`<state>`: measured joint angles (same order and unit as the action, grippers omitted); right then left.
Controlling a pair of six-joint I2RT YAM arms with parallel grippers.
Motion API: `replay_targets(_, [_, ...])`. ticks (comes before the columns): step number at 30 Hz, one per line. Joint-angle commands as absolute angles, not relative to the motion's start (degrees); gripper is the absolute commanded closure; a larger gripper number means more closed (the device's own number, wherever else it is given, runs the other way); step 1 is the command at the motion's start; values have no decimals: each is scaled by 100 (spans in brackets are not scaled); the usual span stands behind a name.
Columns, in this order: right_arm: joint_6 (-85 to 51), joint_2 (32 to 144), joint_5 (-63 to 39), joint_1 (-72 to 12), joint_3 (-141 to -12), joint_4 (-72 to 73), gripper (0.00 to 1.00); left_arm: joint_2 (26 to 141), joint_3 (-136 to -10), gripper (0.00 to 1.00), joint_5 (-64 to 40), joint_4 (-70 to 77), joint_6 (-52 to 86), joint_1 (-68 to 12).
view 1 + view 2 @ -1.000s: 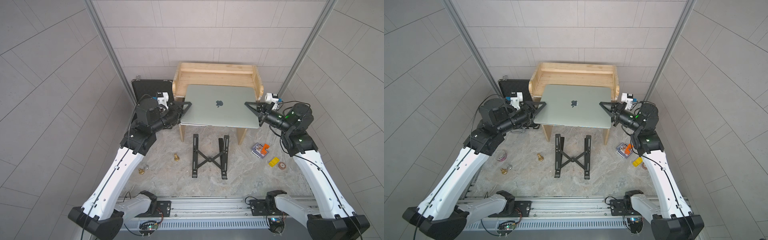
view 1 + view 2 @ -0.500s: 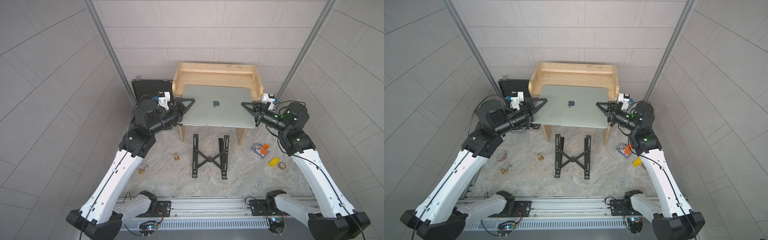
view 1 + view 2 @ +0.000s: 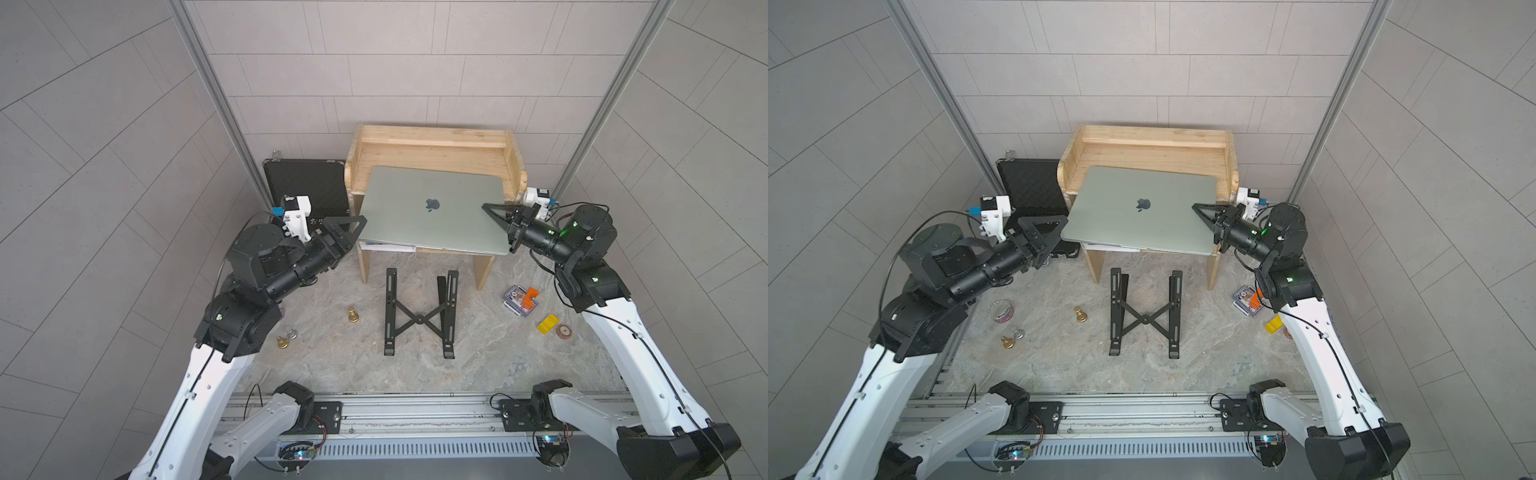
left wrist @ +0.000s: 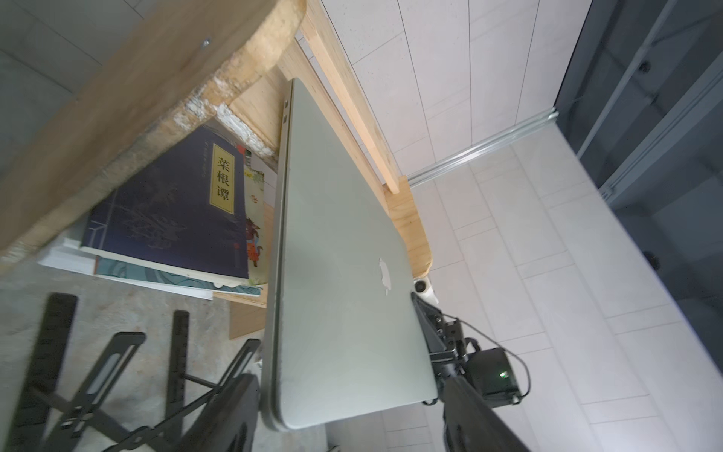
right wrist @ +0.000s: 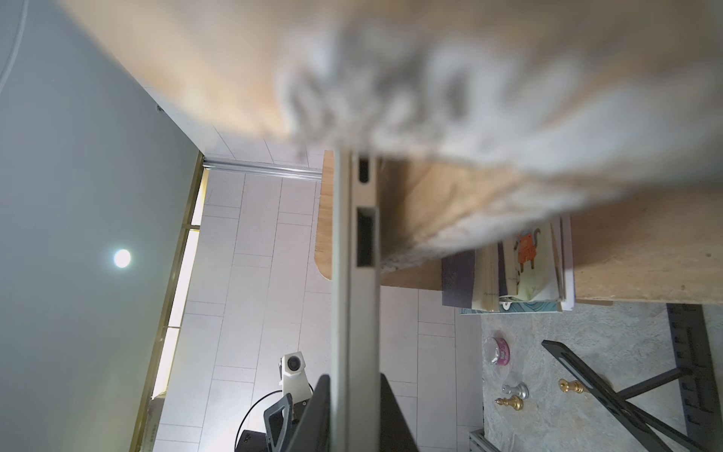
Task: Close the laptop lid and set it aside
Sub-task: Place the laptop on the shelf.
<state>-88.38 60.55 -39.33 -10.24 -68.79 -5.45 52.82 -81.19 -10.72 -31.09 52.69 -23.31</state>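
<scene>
Silver-grey laptop [image 3: 432,224] lies on top of the wooden shelf [image 3: 432,153] at the back of the table, front edge overhanging the shelf. Laptop lid [image 3: 415,191] is down flat, logo up. Same in both top views: laptop [image 3: 1142,228], shelf [image 3: 1142,153].

Top views, hands:
- right gripper [image 3: 486,206] reaches in over the laptop's right edge, about midway along it; also at [image 3: 1196,206].
- left gripper [image 3: 362,219] has its tip at the laptop's left edge, toward the front; also at [image 3: 1064,219]. Touching or just off, cannot tell from above.

Left wrist view: laptop [image 4: 344,293] runs away from the camera, lid fully shut on the base. One dark finger [image 4: 234,415] shows just beside the near corner, on the underside. The opposite finger is well off the lid, so the left gripper is open, not grasping. The right gripper [image 4: 416,303] sits on the far edge. Books [image 4: 168,211] are stacked on the shelf level below the laptop, and a folding stand [image 4: 117,371] is on the table.

Right wrist view: laptop edge [image 5: 354,313] is seen end-on with its ports visible. Right gripper [image 5: 354,377] is clamped, with the fingers [image 5: 313,422] on either side of that edge, one over the lid and one under the base. The left gripper [image 5: 277,411] is visible beyond, near the far side.
</scene>
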Motion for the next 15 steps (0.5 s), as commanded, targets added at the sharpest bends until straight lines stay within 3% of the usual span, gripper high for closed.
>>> replay_targets(1, [-8827, 6064, -3445, -1001, -7007, -432, 100, 5259, -8445, 38, -1057, -3845, 4322, -2361])
replay_targets(8, [-8791, 6107, -3369, -997, -7027, -434, 100, 5100, -8495, 57, 82, -4714, 3645, -3705])
replay_targets(15, [-8671, 6109, -3316, -1006, -7022, -537, 100, 6405, -9240, 54, 2244, -5079, 3092, -6220])
